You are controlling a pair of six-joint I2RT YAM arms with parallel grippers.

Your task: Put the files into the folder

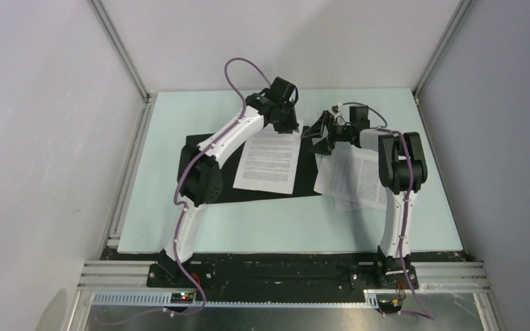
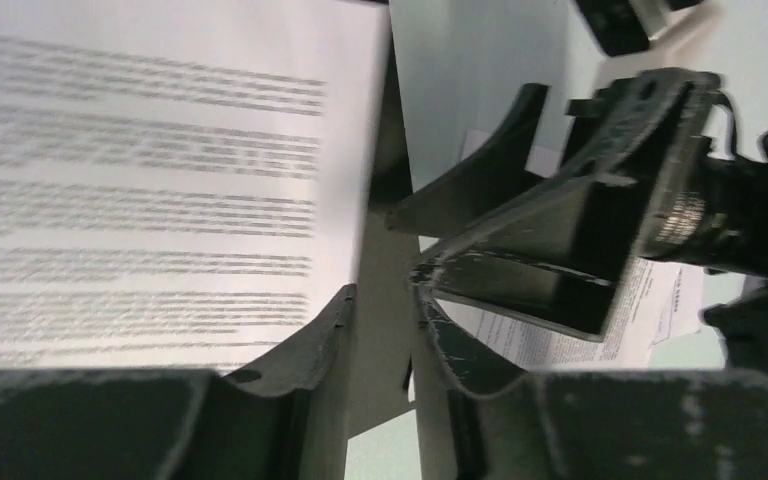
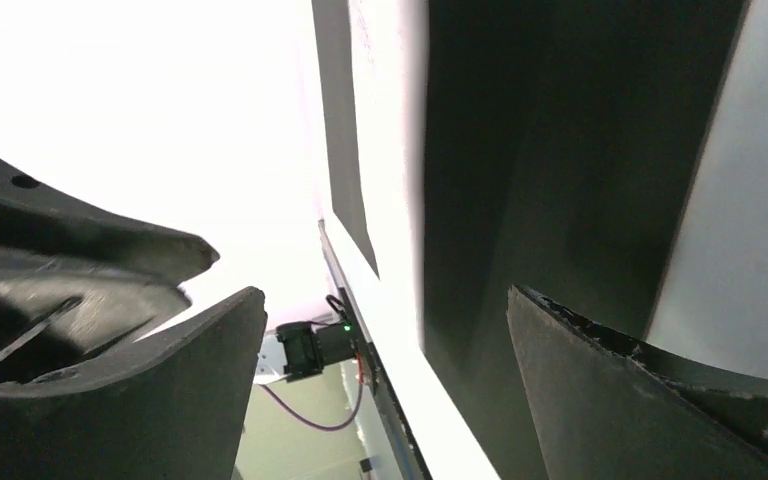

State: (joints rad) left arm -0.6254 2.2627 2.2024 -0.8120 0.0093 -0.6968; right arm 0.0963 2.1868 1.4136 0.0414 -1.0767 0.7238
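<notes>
Tight squeeze at the far right corner of the folder (image 1: 306, 172); the left gripper (image 1: 291, 126) and right gripper (image 1: 324, 131) sit just beside each other there. Loads of room along the near strip of the table (image 1: 283, 227) though.

A pale mint-green tabletop (image 1: 179, 227) sits inside plain white walls (image 1: 41, 138), with aluminium rails (image 1: 121, 52) at the corners and front edge.

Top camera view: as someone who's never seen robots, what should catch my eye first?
A white printed paper sheet lies on an open flat black folder mid-table. More white printed sheets lie loose to its right, by the right arm. The left gripper and right gripper nearly meet near the folder's far right corner.
</notes>
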